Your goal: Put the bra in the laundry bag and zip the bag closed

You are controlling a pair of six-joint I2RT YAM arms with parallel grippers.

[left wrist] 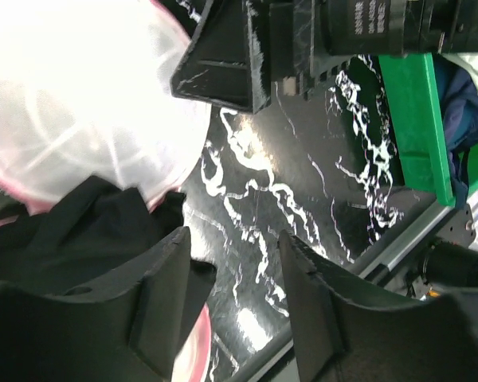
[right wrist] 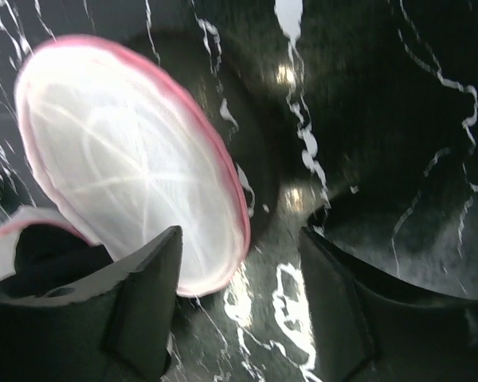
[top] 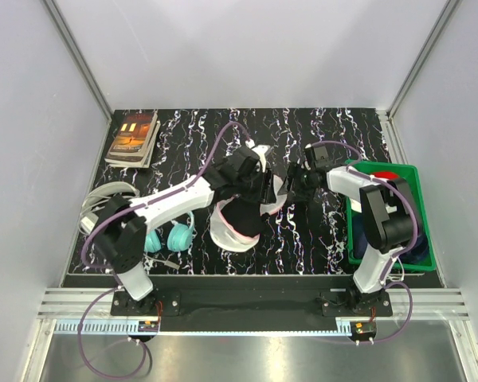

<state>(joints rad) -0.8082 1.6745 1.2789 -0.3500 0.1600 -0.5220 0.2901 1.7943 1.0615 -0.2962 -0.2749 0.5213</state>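
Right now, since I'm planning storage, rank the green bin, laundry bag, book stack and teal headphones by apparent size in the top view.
1. green bin
2. laundry bag, lying open and partly covered
3. book stack
4. teal headphones, close to the book stack in size, so that last pair is unsure

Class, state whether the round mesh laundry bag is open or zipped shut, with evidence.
Open. The laundry bag's two pink-trimmed halves stand apart, one raised like a lid, and the black bra lies uncovered in the other.
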